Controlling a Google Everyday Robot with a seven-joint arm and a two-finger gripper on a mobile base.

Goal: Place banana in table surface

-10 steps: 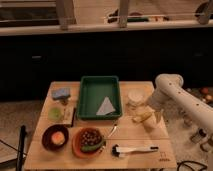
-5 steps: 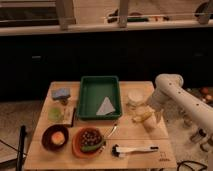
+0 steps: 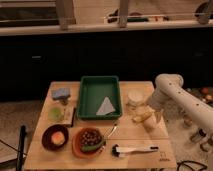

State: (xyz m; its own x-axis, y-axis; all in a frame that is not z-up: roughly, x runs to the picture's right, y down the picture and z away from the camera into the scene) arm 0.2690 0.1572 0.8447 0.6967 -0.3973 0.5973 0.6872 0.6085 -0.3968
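The banana [image 3: 142, 118] is a small yellow curved fruit lying at the right side of the light tan wooden table surface [image 3: 140, 137], just right of the green tray. My gripper [image 3: 150, 116] hangs at the end of the white arm [image 3: 172, 92] that reaches in from the right, and it sits right at the banana, low over the wood. The arm's end covers part of the banana.
A green tray [image 3: 99, 95] holds a pale folded cloth [image 3: 105, 105]. A white cup [image 3: 136, 97] stands behind the banana. At the front are a dark bowl with an orange fruit [image 3: 55, 137], an orange bowl of dark items [image 3: 89, 140] and a white-handled brush [image 3: 134, 149]. A blue sponge [image 3: 61, 93] lies at the left.
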